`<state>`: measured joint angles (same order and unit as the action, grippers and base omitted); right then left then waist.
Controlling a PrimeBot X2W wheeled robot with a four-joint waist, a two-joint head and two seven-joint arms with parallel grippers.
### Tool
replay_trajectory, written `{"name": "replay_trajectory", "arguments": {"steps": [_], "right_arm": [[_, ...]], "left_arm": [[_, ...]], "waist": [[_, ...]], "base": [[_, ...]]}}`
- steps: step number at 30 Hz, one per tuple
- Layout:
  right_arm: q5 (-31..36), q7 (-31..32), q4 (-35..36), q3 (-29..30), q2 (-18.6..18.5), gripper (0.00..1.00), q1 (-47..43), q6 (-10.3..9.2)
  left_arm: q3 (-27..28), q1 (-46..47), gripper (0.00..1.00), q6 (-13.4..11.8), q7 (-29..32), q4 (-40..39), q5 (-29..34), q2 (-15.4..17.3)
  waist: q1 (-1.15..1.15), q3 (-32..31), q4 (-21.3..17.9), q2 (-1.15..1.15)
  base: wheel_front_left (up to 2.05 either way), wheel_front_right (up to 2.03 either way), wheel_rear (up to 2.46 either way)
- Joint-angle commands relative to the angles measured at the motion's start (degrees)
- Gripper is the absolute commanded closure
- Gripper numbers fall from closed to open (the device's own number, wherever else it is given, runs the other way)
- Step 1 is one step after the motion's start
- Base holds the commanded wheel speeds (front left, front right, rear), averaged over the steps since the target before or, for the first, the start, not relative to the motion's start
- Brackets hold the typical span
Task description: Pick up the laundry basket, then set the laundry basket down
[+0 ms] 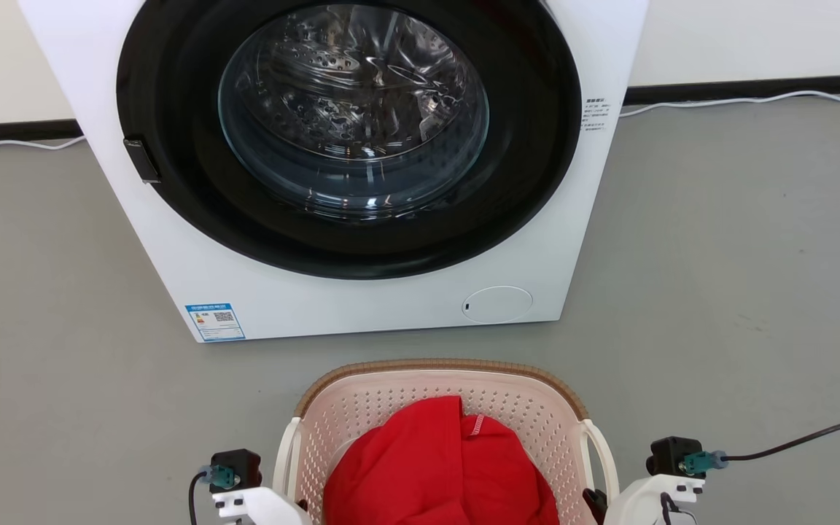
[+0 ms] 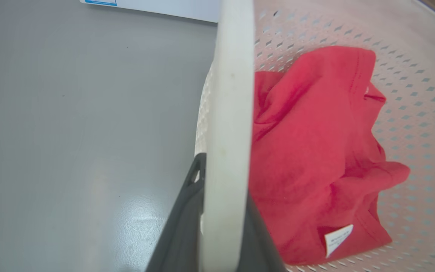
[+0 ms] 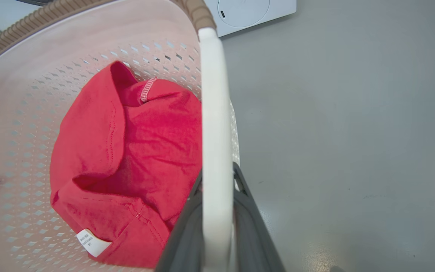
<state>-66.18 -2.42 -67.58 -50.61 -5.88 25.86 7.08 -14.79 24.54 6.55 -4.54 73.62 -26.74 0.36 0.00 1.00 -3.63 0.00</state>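
The cream laundry basket (image 1: 391, 408) with its brown rim stands low in the head view, just in front of the washing machine, and a red garment (image 1: 438, 474) lies inside it. My left gripper (image 2: 223, 177) is shut on the basket's white left handle (image 2: 227, 94), which runs up between the two dark fingers. My right gripper (image 3: 217, 173) is shut on the white right handle (image 3: 212, 98) in the same way. In the head view both pale wrists flank the basket at the bottom edge. Whether the basket touches the floor I cannot tell.
A white front-loading washing machine (image 1: 362, 292) with its round dark door shut stands straight ahead, close to the basket's far rim. Grey floor (image 1: 741, 292) spreads to both sides. A black cable (image 1: 806, 437) trails right from my right wrist. White cables run along the back wall.
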Motion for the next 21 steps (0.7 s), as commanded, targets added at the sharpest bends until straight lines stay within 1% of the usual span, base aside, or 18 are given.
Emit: {"name": "replay_trajectory", "arguments": {"steps": [1, 13, 21], "right_arm": [[-0.59, -0.31, -0.15, -0.56, -1.71, 1.0, -0.02, 0.41], [-1.6, 0.03, 0.11, -1.41, -1.93, 1.0, 0.53, 0.41], [-2.21, 0.51, 0.11, -1.93, -1.99, 1.0, 0.59, 0.41]], "left_arm": [[0.98, 0.19, 1.0, -0.47, -0.42, -1.47, -1.16, 2.53], [-2.43, -0.33, 1.0, -2.51, 0.61, -3.57, -4.86, 2.52], [-3.85, -0.36, 1.0, -3.22, 1.35, -4.05, -6.32, 2.52]], "waist": [[0.0, -0.06, 0.0, 0.0], [0.0, 0.22, 0.05, 0.0], [0.0, 0.51, 0.16, 0.0]], "base": [[0.0, 0.0, 0.0], [0.0, 0.0, 0.0], [0.0, 0.0, 0.0]]}}
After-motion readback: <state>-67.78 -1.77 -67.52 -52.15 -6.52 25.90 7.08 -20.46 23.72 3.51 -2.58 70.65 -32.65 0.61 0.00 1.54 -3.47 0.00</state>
